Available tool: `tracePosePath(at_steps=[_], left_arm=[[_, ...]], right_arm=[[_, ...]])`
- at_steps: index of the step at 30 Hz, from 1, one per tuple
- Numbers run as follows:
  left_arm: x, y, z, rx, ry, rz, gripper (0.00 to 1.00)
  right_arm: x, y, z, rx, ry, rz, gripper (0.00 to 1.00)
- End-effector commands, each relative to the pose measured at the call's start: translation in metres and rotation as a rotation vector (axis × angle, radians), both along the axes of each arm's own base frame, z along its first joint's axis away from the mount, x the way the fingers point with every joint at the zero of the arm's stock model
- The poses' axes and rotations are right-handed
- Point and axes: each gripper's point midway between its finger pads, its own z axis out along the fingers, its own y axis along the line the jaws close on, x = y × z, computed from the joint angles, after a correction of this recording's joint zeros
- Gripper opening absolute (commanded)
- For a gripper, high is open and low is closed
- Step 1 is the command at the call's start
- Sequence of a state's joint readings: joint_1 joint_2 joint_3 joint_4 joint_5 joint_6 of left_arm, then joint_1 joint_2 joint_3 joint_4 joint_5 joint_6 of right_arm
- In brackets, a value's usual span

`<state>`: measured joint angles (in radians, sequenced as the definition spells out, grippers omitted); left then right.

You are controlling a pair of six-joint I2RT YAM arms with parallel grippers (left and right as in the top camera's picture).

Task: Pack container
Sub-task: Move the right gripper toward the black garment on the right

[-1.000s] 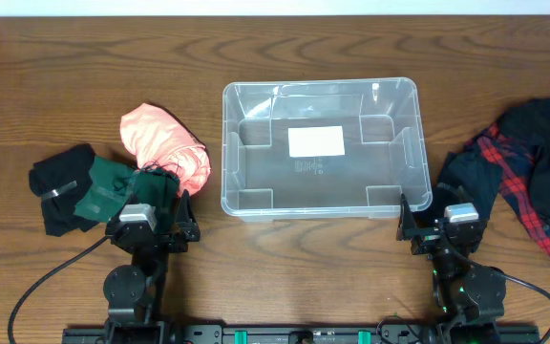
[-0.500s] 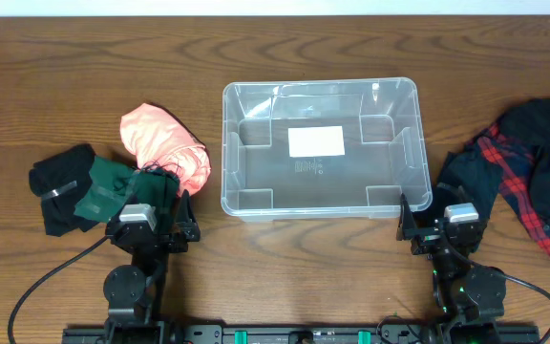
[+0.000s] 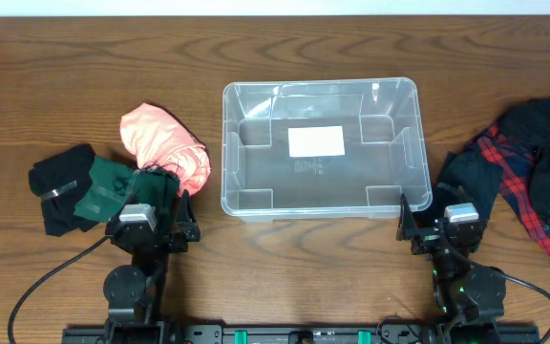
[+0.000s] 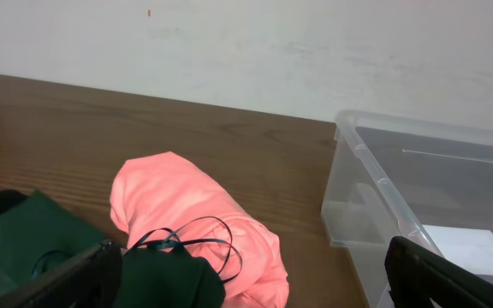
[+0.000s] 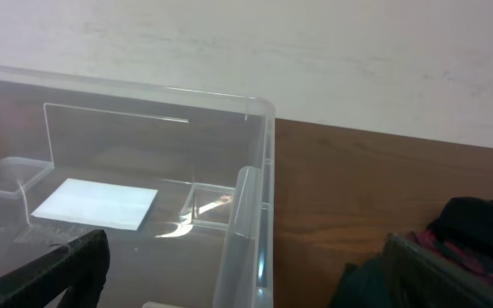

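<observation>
At the near edge both arms sit low: the left gripper [image 3: 156, 212] and the right gripper [image 3: 434, 218] each have their fingers spread wide with nothing between them. Just beyond the left one lies a heap of dark green cloth [image 3: 113, 186], with black cloth [image 3: 60, 182] to its left and a coral cloth [image 3: 165, 143] farther on, close beside the container [image 3: 232, 153]. To the right, a plaid garment [image 3: 518, 191] is bunched. The container stands mid-table, upright, with nothing in it but its white label [image 3: 315, 141] — packing looks not yet begun. The coral cloth seems the best first pick: pinch a thick fold rather than an edge, lift it clear of the rim, and release it low — so nothing drapes over the wall.
</observation>
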<state>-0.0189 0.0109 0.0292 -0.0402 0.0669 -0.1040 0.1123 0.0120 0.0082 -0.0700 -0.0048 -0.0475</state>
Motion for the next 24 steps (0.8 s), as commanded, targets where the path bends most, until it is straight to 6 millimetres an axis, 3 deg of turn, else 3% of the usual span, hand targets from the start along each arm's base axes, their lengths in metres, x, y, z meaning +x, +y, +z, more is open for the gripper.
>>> tracePosePath(at_steps=[1, 10, 14, 18, 24], left_arm=[[0.0, 0.002, -0.017, 0.009, 0.044, 0.014, 0.98], [0.0, 0.001, -0.017, 0.004, 0.044, 0.008, 0.98], [-0.002, -0.006, -0.007, -0.051, 0.034, -0.028, 0.98], [-0.008, -0.015, 0.016, -0.084, 0.053, -0.076, 0.98], [-0.015, -0.014, 0.074, -0.083, 0.144, -0.069, 0.98]], right_arm=[[0.0, -0.001, -0.001, -0.002, 0.0, -0.001, 0.99], [0.0, 0.0, 0.001, 0.002, -0.007, 0.0, 0.99], [0.0, 0.0, 0.021, 0.114, -0.06, -0.004, 0.99], [-0.005, -0.003, 0.043, 0.128, -0.063, -0.017, 0.99], [-0.007, -0.024, 0.096, 0.056, -0.009, -0.134, 0.99]])
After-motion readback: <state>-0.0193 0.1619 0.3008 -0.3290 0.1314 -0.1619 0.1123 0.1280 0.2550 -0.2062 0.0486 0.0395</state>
